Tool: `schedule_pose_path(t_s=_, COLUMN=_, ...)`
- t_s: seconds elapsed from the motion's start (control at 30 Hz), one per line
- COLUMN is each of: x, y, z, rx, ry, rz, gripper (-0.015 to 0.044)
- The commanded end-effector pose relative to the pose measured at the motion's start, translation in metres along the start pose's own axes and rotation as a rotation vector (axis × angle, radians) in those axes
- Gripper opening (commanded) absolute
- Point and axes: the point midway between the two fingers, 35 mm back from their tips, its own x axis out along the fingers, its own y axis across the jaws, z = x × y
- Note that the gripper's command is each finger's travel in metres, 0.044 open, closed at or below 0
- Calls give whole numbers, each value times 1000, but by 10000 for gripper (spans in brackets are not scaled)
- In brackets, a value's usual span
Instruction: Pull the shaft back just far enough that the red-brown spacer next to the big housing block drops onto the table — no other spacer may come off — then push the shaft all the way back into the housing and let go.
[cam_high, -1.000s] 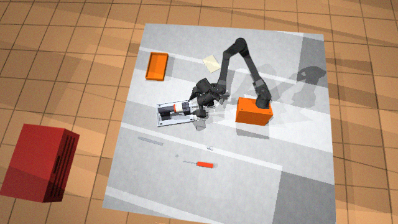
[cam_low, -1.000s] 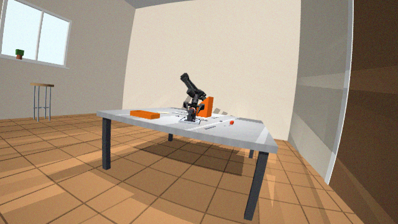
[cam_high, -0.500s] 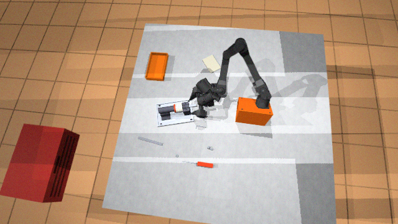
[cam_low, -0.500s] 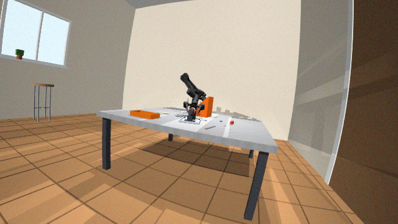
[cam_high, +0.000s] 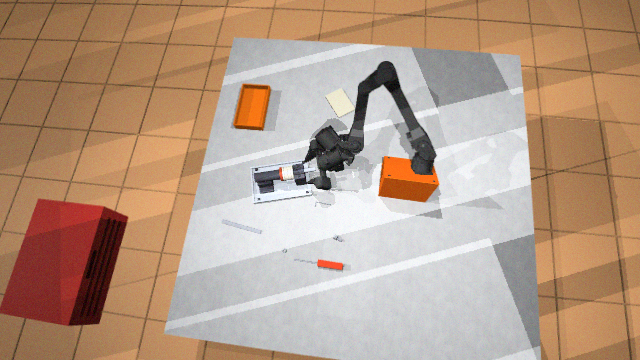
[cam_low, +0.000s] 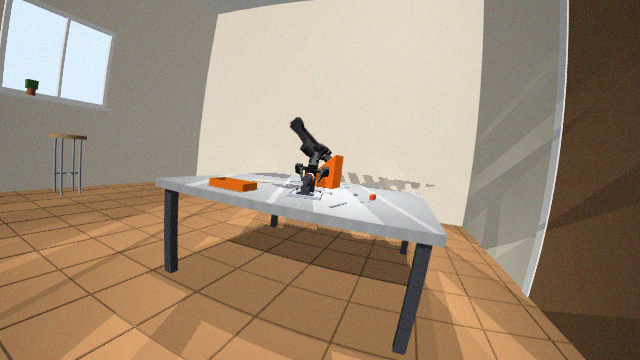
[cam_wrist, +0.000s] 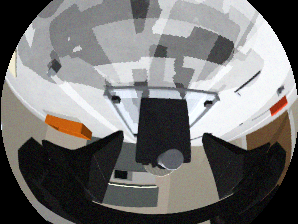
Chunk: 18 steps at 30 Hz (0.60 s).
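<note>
A white base plate (cam_high: 281, 195) (cam_low: 302, 195) lies mid-table. On it stands the dark housing block (cam_high: 264, 176), which also shows in the wrist view (cam_wrist: 160, 125). The shaft runs right from the block and carries a pale and red-brown band of spacers (cam_high: 287, 173). I cannot tell the single spacers apart. The shaft's grey round end (cam_wrist: 172, 159) faces the wrist camera. My gripper (cam_high: 314, 170) (cam_low: 306, 183) (cam_wrist: 165, 136) is open. Its fingers stand either side of the shaft's free end, apart from it.
An orange tray (cam_high: 252, 106) (cam_low: 232, 184) lies at the back left, a beige card (cam_high: 340, 102) behind the arm. The arm's orange base box (cam_high: 407, 179) stands to the right. A grey bar (cam_high: 241, 226), small bolts (cam_high: 338, 239) and a red-handled screwdriver (cam_high: 330, 264) lie in front. A red cabinet (cam_high: 60, 262) stands on the floor.
</note>
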Motion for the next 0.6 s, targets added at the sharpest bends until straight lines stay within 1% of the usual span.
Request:
schedule_pose_path(t_s=0.0, x=0, y=0, z=0, rx=0, ry=0, rz=0, gripper=361)
schedule_pose_path(t_s=0.4, x=0, y=0, z=0, rx=0, ry=0, rz=0, gripper=46)
schedule_pose_path(t_s=0.57, x=0, y=0, z=0, rx=0, ry=0, rz=0, gripper=13)
